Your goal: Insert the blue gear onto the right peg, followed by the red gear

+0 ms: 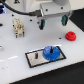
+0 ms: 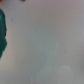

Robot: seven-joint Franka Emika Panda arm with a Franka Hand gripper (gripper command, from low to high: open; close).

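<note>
The blue gear [image 1: 50, 53] lies flat on the right half of the black-bordered white plate [image 1: 34, 59]. A thin dark pin, the right peg [image 1: 50, 48], rises at the gear's hub. The red gear [image 1: 71, 36] rests on the table, apart from the plate, toward the exterior view's right. My gripper [image 1: 53, 21] hangs above and behind the plate, open, with nothing between its dark green fingers [image 1: 63, 20]. The wrist view is blurred: only a green finger edge [image 2: 2, 32] and pale table surface show.
A beige block-like object [image 1: 18, 28] stands on the table at the exterior view's left. A fainter, shorter pin [image 1: 37, 54] stands on the plate's left half. A cable runs in front of the arm.
</note>
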